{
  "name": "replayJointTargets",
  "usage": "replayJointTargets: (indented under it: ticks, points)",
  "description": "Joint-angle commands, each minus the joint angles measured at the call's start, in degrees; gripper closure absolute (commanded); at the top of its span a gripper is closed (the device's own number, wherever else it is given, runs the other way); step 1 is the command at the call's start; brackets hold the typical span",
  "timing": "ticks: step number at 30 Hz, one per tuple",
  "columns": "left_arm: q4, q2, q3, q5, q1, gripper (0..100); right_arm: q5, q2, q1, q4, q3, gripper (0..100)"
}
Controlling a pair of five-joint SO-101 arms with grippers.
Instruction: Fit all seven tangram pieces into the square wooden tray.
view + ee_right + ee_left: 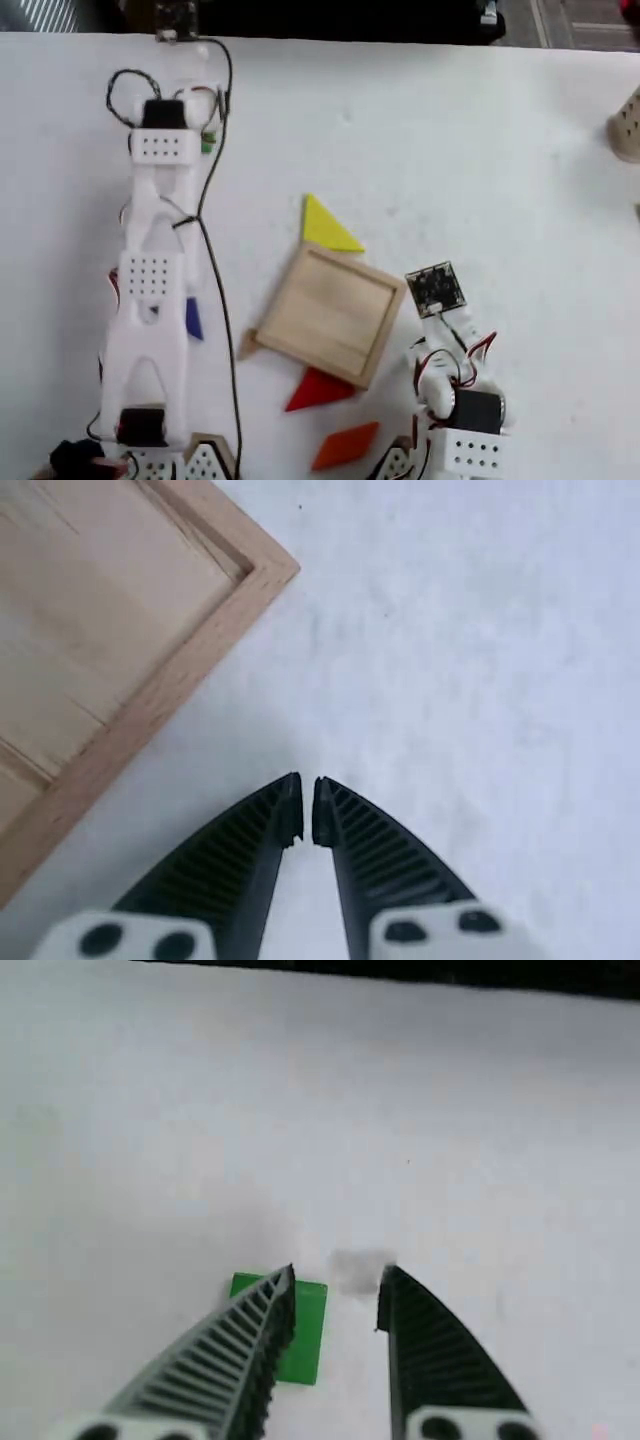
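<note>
Five coloured pieces lie loose on the white desk (pixel 480 160), all outside the square wooden tray (pixel 330 312), which sits turned at an angle near the middle with its floor bare. The yellow triangle (pixel 325 230) touches the tray's far edge. The red triangle (pixel 318 390) lies just beside the near edge, and the orange parallelogram (pixel 345 446) is a little nearer still, apart from both. The blue piece (pixel 193 320) is partly hidden under the left arm (pixel 150 290), so its shape cannot be told. A tan sliver (pixel 247 345) shows at the tray's left corner; whether it is a piece or a shadow is unclear.

The left hand (pixel 335 1280) is spread over the desk at the far left. One finger (pixel 255 1330) covers part of the green square (pixel 305 1330) and the other is over bare desk; contact cannot be judged. The right hand (pixel 305 808) is pressed nearly together with nothing between its tips, just beside the tray's right corner.

A black cable (pixel 222 300) runs alongside the left arm, between it and the tray. A small circuit board (pixel 435 286) sits on the right arm (pixel 465 420), its markings too small to read. A beige perforated object (pixel 627 125) stands at the desk's right edge, well apart.
</note>
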Motion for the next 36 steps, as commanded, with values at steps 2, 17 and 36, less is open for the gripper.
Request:
replayJointTargets:
  ticks: [2,17,36]
  points:
    - [-10.46,4.97,0.62,-5.45,-1.01,85,-0.62,-0.66,0.22,0.13,0.53,97.0]
    - [-17.23,13.49,0.62,-5.80,-4.26,85,-0.62,-0.66,0.22,0.13,0.53,97.0]
    - [30.33,3.91,-8.26,-7.65,-4.09,85,-0.62,-0.66,0.22,0.13,0.53,97.0]
